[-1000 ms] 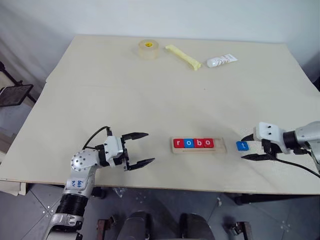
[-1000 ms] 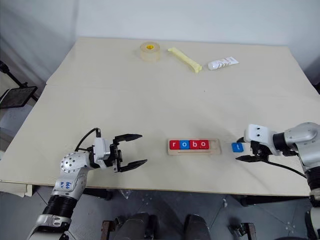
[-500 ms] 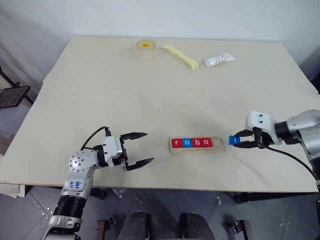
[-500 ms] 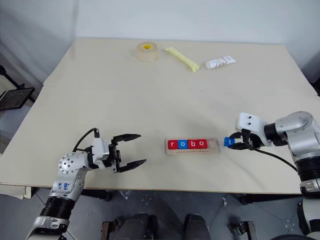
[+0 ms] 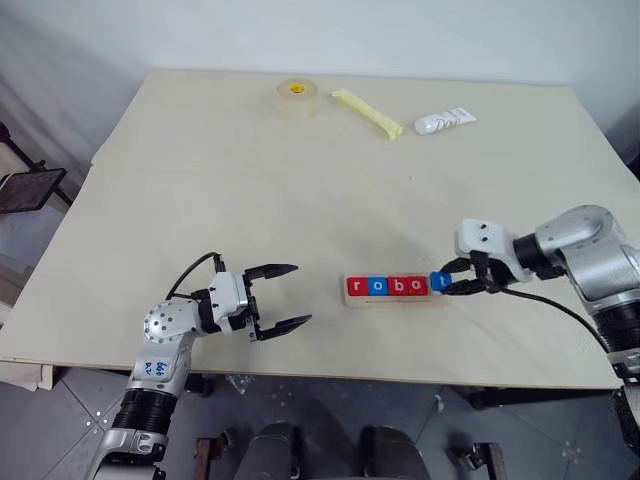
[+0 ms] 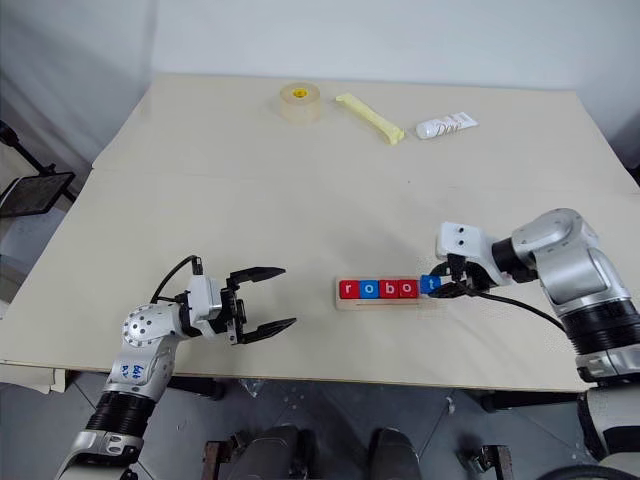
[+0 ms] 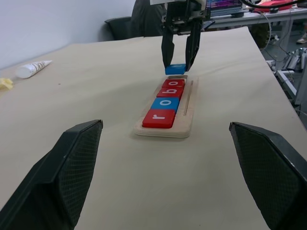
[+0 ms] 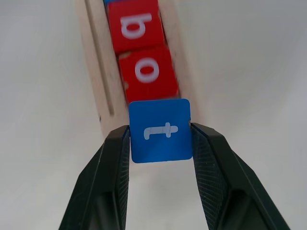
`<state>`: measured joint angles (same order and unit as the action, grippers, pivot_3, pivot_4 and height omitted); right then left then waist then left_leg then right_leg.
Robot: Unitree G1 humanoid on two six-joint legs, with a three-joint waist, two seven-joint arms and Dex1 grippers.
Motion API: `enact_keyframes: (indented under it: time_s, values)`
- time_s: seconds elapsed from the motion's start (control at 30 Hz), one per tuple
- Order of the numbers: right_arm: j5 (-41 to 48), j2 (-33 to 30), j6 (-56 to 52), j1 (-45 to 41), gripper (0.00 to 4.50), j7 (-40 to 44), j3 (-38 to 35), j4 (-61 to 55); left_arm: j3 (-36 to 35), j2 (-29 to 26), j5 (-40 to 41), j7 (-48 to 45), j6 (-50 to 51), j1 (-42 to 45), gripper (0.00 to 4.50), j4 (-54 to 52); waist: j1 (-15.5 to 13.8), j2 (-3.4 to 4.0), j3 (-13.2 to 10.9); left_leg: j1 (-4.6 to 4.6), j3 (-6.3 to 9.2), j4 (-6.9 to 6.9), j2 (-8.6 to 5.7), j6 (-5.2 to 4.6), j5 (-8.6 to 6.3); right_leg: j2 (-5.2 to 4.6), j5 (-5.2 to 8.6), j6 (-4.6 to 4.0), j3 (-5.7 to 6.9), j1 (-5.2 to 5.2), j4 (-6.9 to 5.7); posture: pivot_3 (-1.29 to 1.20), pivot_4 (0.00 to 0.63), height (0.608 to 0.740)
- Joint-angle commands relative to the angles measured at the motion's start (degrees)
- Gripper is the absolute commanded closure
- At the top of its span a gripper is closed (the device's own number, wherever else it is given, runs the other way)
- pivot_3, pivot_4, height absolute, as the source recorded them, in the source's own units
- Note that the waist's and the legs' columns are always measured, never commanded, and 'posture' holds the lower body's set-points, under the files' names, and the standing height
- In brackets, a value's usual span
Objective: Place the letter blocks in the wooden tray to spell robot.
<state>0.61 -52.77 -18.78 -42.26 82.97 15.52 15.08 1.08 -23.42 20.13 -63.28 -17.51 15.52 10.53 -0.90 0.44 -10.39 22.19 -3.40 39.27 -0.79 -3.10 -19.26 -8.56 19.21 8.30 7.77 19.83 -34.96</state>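
Observation:
The wooden tray [image 5: 396, 299] lies near the table's front edge with red r [image 5: 355, 287], blue o [image 5: 377, 287], red b [image 5: 398, 287] and red o [image 5: 418, 287] letter blocks in a row. My right gripper [image 5: 447, 283] is shut on the blue t block [image 8: 160, 130], its fingers [image 8: 112, 177] pressing both sides. That block hangs just over the tray's right end, beside the last red o [image 8: 146, 72]. My left gripper [image 5: 298, 295] stands open left of the tray, nothing between its fingers [image 7: 72, 163].
At the table's far side lie a tape roll [image 5: 296, 98], a yellow stick [image 5: 367, 113] and a white tube [image 5: 444, 122]. The tray sits close to the table's front edge [image 5: 400, 375].
My right gripper shut on the blue t block where it lay right of the tray, lifted it and carried it left to the tray's right end. The left gripper stayed still.

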Motion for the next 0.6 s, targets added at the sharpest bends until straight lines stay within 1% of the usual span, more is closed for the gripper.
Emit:
enact_keyframes:
  time_s: [0.03, 0.2, 0.43, 0.6]
  values:
    - [-0.9, -0.4, 1.2, -1.4, 3.03, 0.8, 0.1, 0.6, -0.1, 0.1, 0.2, 0.6, -0.7, -0.5, 0.0, -1.8, -0.1, 0.0, 0.0, 0.0, 0.01, 0.0, 0.0, 0.0, 0.0, 0.0, 0.0, 0.0, 0.0, 0.0, 0.0, 0.0, 0.15, 0.74]
    - [-2.7, 0.8, 3.5, -3.0, 3.03, 0.8, 1.7, 3.4, -0.5, -0.2, 0.2, 1.4, -0.7, -1.5, 0.0, -2.6, 0.0, 0.0, 0.0, 0.0, -0.02, 0.0, 0.0, 0.0, 0.0, 0.0, 0.0, 0.0, 0.0, 0.0, 0.01, 0.0, 0.15, 0.74]
    - [-3.7, 0.9, 5.2, -3.8, 3.03, 1.6, 2.0, 5.1, -0.4, -0.3, 0.2, 2.0, -0.7, -1.9, 0.0, -3.1, 0.0, 0.0, 0.0, 0.0, 0.0, -0.01, -0.01, 0.0, 0.0, 0.0, 0.0, 0.0, 0.0, 0.01, 0.0, 0.0, 0.15, 0.74]
    - [-4.1, 1.7, 4.6, -3.1, 3.03, 2.6, 2.8, 3.3, -0.3, -0.2, 0.2, 2.4, -0.8, -1.9, 0.0, -2.9, 0.1, 0.0, 0.0, 0.0, -0.01, -0.02, 0.0, 0.0, 0.0, 0.0, 0.0, 0.0, 0.0, 0.01, 0.0, 0.0, 0.15, 0.74]
